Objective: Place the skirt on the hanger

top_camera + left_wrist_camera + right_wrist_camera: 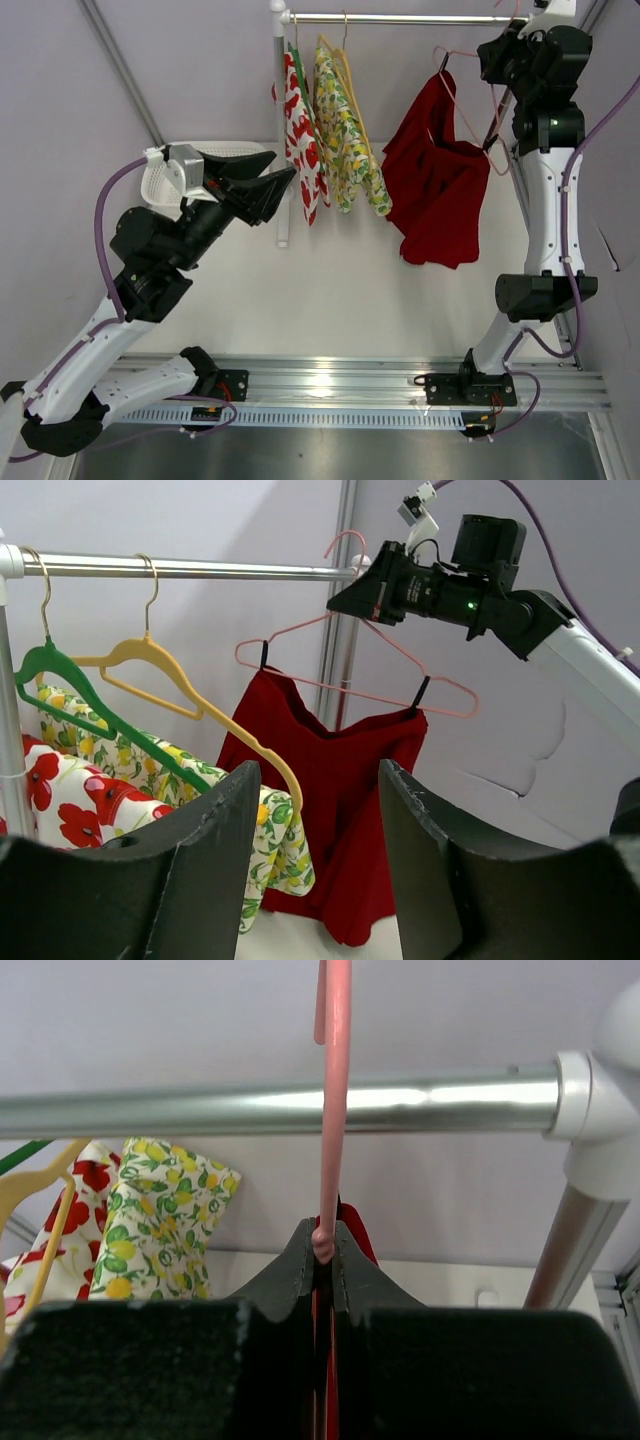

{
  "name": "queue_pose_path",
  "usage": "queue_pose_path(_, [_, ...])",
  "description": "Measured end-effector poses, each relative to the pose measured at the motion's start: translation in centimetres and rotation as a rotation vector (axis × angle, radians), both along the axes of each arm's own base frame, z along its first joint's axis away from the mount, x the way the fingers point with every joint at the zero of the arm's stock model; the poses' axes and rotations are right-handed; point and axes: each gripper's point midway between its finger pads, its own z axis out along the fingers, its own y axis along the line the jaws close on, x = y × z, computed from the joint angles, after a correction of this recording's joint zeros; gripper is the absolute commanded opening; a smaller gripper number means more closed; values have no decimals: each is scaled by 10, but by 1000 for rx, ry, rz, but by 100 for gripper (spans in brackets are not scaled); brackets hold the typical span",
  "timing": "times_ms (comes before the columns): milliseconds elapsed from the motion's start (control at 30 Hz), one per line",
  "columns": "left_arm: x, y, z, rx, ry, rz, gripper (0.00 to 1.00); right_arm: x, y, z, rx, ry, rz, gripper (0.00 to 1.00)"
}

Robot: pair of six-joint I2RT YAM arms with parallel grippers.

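right gripper (322, 1238): jaws pressed together on the neck of the pink hanger (333, 1110), just under its hook; the wire runs up from between the fingertips and crosses in front of the metal rail (400, 18). whether the hook bears on the rail cannot be told from any view. the hanger sits tilted, its far shoulder lower than the near one in the left wrist view. red skirt (435, 190): on the hanger, held at the waistband by two small black clips, one near each end of the lower wire; the waistband sags between the clips and the cloth hangs down freely, its lower edge above the white table (350, 300). the skirt hangs at the right end of the rail, beside the right arm, apart from the other garments. left gripper (320, 775): jaws partly open, nothing between them, raised and aimed toward the rail, well apart from the skirt. other items on the rail, to the left: a green hanger (60, 670) and a yellow hanger (170, 670), a white garment with red print (303, 140) and a yellow-green patterned garment (350, 150), side by side. a white basket (160, 185) sits on the table behind the left arm.
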Motion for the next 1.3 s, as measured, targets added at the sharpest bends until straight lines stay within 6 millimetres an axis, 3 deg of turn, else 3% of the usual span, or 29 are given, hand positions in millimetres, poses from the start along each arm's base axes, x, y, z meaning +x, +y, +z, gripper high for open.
queue_pose_path(200, [1, 0, -1, 16, -13, 9, 56, 26, -2, 1, 15, -34, -15, 0])
queue_pose_path(600, [2, 1, -2, 31, -25, 18, 57, 49, -2, -47, 33, 27, -24, 0])
queue_pose_path(667, [2, 0, -3, 36, -26, 19, 57, 47, -3, -47, 35, 13, -27, 16])
queue_pose_path(700, [2, 0, -4, 38, -25, 18, 57, 43, -3, -46, 39, 11, -30, 36])
queue_pose_path(767, [3, -1, -6, 44, -20, 18, 57, 36, -4, -47, 53, 19, -35, 54])
queue_pose_path(800, [3, -1, -7, 46, -19, 18, 58, 31, -4, -45, 58, 18, -38, 69])
queue_pose_path(867, [4, -1, -10, 55, -18, 20, 58, 23, -5, -40, 70, 14, -43, 80])
queue_pose_path(933, [4, -1, -14, 66, -17, 24, 58, 11, -9, -32, 75, 5, -54, 99])
queue_pose_path(1100, [4, 1, -23, 98, -11, 35, 58, -29, -35, -13, 99, -12, -124, 99])
queue_pose_path(1200, [6, 7, -29, 115, 1, 63, 59, -72, -54, -11, 135, -6, -174, 99])
queue_pose_path(1300, [8, 15, -49, 144, 36, 104, 59, -125, -60, -25, 170, 4, -208, 99])
